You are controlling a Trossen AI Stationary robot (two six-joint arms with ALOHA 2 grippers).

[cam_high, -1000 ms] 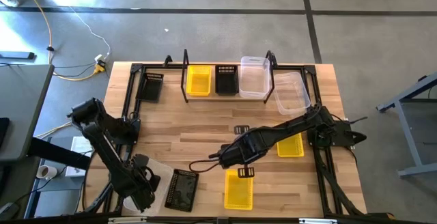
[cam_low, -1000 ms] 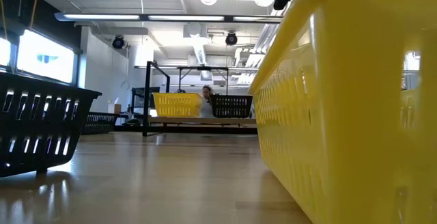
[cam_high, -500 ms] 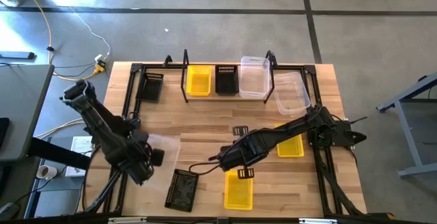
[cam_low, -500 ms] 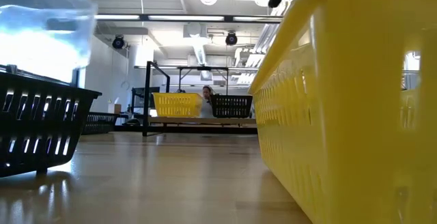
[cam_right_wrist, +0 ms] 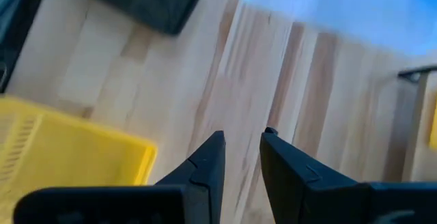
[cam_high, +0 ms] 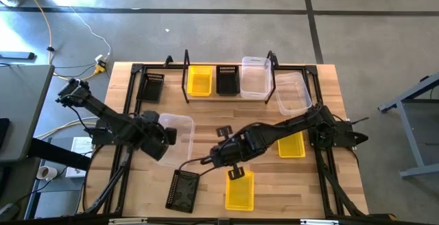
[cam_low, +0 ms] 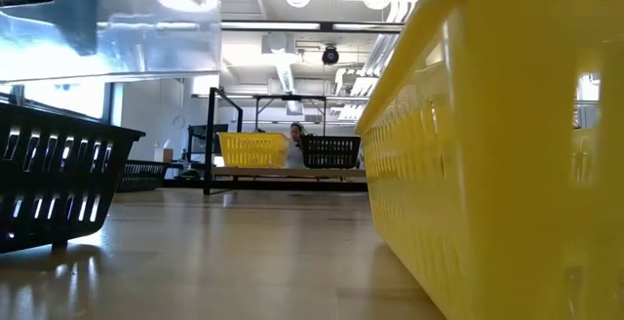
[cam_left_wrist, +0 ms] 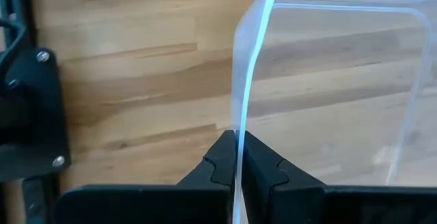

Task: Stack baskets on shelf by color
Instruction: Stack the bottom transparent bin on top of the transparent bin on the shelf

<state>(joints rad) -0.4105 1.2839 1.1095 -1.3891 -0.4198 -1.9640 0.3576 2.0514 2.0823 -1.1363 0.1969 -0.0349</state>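
Fingers (cam_left_wrist: pixel 222 157) of the left gripper (cam_left_wrist: pixel 239 159) are pinching the thin rim of a clear basket (cam_high: pixel 175 134), one finger on each side of the wall, and are holding it lifted off the worktop (cam_high: pixel 206 115) toward the left side; in the low view its underside is hanging above the black basket (cam_low: pixel 58 179) standing at the front edge. The right gripper (cam_right_wrist: pixel 240 157) is holding nothing, its fingers parted with a narrow gap between them, and it is hovering over bare wood near the middle of the worktop, just behind the yellow basket (cam_high: pixel 239 190) sitting at the front edge. That yellow basket is filling the right half of the low view.

At the back edge the shelf (cam_high: pixel 186 64) is carrying three baskets side by side: a yellow one (cam_high: pixel 199 81), a black one (cam_high: pixel 228 79) and a clear one (cam_high: pixel 254 77). Another clear basket (cam_high: pixel 293 93) is lying just beside the shelf's right end, toward the back right corner. A black basket (cam_high: pixel 152 86) is sitting near the back left corner, outside the shelf's left post. One more yellow basket (cam_high: pixel 292 145) is lying near the right edge, partly under the right arm. A person is showing faintly in the room beyond the shelf in the low view.
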